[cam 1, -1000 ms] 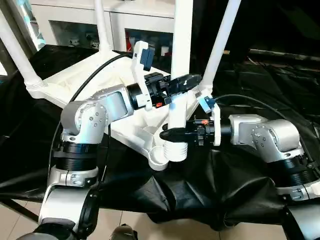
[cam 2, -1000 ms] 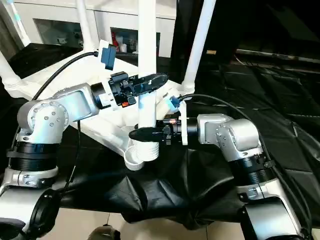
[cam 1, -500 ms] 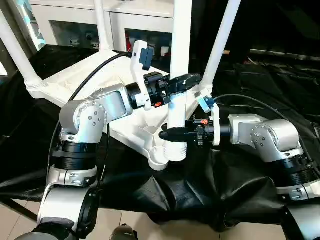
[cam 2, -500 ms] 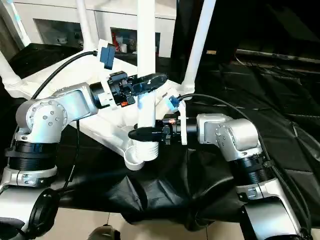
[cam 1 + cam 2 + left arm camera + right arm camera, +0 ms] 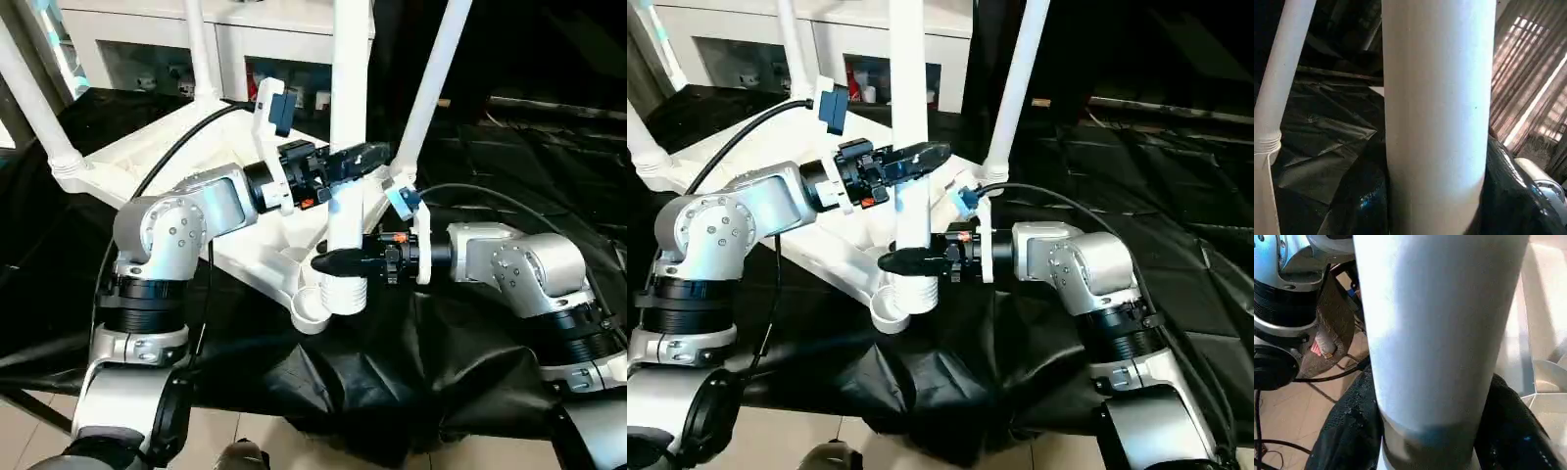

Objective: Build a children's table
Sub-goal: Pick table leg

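left tool [image 5: 358, 157] – grips smooth white tubular leg [image 5: 350, 98] | right tool [image 5: 333, 262] – same

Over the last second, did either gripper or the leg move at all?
Barely. The left gripper and its arm drifted slightly toward the picture's left, and the upright leg tipped a little with it. The right gripper kept its grip low on the leg, above the empty corner socket.

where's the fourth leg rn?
Head views: the leg stands upright centre frame, held by both tools, its ribbed end beside the near corner socket of the upturned top.
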Controlling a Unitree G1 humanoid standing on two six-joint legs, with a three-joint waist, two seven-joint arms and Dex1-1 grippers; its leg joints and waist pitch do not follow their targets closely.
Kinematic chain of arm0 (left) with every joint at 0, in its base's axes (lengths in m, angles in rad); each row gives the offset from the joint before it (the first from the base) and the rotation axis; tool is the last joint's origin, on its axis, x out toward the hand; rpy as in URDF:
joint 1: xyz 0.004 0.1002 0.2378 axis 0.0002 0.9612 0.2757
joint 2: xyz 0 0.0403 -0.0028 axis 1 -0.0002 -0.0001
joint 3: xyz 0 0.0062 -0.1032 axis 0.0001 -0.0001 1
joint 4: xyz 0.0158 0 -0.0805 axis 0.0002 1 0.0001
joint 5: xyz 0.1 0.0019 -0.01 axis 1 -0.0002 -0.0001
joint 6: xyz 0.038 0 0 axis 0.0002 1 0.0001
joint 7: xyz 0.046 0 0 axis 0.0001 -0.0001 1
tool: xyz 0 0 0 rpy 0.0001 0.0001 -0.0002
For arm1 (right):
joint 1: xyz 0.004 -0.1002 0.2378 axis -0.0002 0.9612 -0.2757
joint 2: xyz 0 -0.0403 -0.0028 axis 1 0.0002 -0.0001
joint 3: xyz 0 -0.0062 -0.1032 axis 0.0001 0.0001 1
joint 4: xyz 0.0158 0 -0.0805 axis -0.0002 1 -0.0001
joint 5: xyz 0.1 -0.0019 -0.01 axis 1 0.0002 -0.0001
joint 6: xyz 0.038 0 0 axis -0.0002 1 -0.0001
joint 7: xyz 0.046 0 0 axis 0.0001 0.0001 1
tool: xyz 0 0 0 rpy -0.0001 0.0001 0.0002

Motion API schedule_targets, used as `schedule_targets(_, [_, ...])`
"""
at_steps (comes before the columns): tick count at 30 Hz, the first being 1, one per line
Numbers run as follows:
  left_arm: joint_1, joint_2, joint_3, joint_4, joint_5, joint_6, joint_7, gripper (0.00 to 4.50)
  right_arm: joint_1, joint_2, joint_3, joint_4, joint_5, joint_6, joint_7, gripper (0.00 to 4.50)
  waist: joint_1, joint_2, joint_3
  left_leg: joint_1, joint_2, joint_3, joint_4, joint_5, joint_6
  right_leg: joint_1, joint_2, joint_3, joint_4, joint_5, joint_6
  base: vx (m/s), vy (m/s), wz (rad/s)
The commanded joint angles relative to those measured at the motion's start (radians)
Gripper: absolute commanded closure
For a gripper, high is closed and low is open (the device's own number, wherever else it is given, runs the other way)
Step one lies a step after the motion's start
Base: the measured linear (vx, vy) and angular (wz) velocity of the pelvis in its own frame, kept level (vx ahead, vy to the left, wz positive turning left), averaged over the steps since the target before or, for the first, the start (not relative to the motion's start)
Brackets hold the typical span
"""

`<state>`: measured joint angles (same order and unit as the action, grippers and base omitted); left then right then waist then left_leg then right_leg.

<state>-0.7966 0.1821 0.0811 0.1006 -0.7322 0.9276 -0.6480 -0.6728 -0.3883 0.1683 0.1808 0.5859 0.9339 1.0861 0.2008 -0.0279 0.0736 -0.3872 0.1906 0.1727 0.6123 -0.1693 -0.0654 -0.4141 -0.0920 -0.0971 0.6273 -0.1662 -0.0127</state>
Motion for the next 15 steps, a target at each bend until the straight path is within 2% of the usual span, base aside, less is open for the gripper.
schedule_targets(1, [-0.020, -0.009, 0.030, -0.028, -0.035, -0.015, -0.011, 1.95, -0.002, -0.025, -0.027, 0.017, -0.007, 0.007, -0.013, 2.56, 0.002, 0.001, -0.091, 0.013, 0.037, -0.016, -0.073, -0.176, -0.048, 0.062, -0.067, 0.052, -0.070, -0.234, -0.136, 0.000, 0.000, 0.00])
schedule_targets(3, [-0.040, -0.045, 0.087, -0.008, -0.067, -0.037, 0.031, 1.86, 0.002, -0.022, -0.034, 0.012, -0.002, 0.008, -0.017, 2.56, 0.003, 0.000, -0.091, 0.013, 0.037, -0.015, -0.071, -0.175, -0.048, 0.063, -0.068, 0.052, -0.070, -0.227, -0.144, 0.000, 0.000, 0.00])
schedule_targets(6, [-0.093, -0.132, 0.237, 0.065, -0.162, -0.125, 0.151, 1.54, 0.008, -0.009, -0.058, 0.006, 0.013, 0.000, -0.026, 2.56, 0.006, -0.003, -0.091, 0.009, 0.032, -0.013, -0.066, -0.178, -0.044, 0.065, -0.068, 0.052, -0.075, -0.225, -0.155, 0.000, 0.000, 0.00])
schedule_targets(7, [-0.109, -0.161, 0.291, 0.081, -0.218, -0.166, 0.171, 1.51, 0.012, -0.002, -0.069, 0.005, 0.021, -0.004, -0.029, 2.57, 0.011, -0.010, -0.092, 0.007, 0.031, -0.014, -0.065, -0.177, -0.040, 0.069, -0.070, 0.050, -0.074, -0.232, -0.154, 0.000, 0.000, 0.00])
schedule_targets(8, [-0.127, -0.190, 0.362, 0.099, -0.305, -0.213, 0.190, 1.51, 0.018, 0.014, -0.095, 0.000, 0.041, -0.004, -0.040, 2.57, 0.012, -0.010, -0.092, 0.008, 0.032, -0.015, -0.065, -0.179, -0.040, 0.067, -0.072, 0.050, -0.074, -0.238, -0.154, 0.000, 0.000, 0.00])
schedule_targets(9, [-0.132, -0.198, 0.394, 0.105, -0.349, -0.228, 0.198, 1.51, 0.023, 0.026, -0.114, -0.002, 0.055, -0.003, -0.052, 2.57, 0.013, -0.011, -0.092, 0.004, 0.030, -0.014, -0.063, -0.171, -0.038, 0.070, -0.074, 0.049, -0.074, -0.240, -0.158, 0.000, 0.000, 0.00])
schedule_targets(10, [-0.134, -0.200, 0.413, 0.108, -0.375, -0.235, 0.202, 1.51, 0.026, 0.035, -0.127, -0.004, 0.064, -0.003, -0.060, 2.57, 0.012, -0.012, -0.093, 0.004, 0.030, -0.015, -0.064, -0.168, -0.032, 0.068, -0.070, 0.048, -0.071, -0.233, -0.158, 0.000, 0.000, 0.00])
schedule_targets(12, [-0.107, -0.186, 0.434, 0.083, -0.407, -0.221, 0.184, 1.51, 0.041, 0.062, -0.171, -0.010, 0.090, -0.009, -0.096, 2.57, 0.010, -0.007, -0.093, 0.007, 0.032, -0.015, -0.065, -0.166, -0.027, 0.062, -0.067, 0.049, -0.070, -0.229, -0.149, 0.000, 0.000, 0.00])
schedule_targets(13, [-0.083, -0.168, 0.418, 0.058, -0.380, -0.201, 0.154, 1.51, 0.050, 0.068, -0.182, -0.012, 0.090, -0.019, -0.110, 2.57, 0.011, -0.001, -0.093, 0.009, 0.032, -0.016, -0.066, -0.168, -0.027, 0.061, -0.066, 0.048, -0.070, -0.231, -0.149, 0.000, 0.000, 0.00])
schedule_targets(14, [-0.043, -0.131, 0.378, 0.017, -0.318, -0.167, 0.101, 1.51, 0.064, 0.073, -0.196, -0.017, 0.084, -0.039, -0.129, 2.57, 0.009, 0.001, -0.093, 0.011, 0.038, -0.018, -0.070, -0.171, -0.033, 0.060, -0.067, 0.049, -0.070, -0.232, -0.138, 0.000, 0.000, 0.00])
schedule_targets(15, [-0.016, -0.100, 0.339, -0.010, -0.268, -0.153, 0.062, 1.51, 0.072, 0.077, -0.205, -0.020, 0.079, -0.053, -0.143, 2.57, 0.007, 0.008, -0.095, 0.015, 0.039, -0.018, -0.072, -0.172, -0.041, 0.057, -0.063, 0.049, -0.069, -0.231, -0.126, 0.000, 0.000, 0.00])
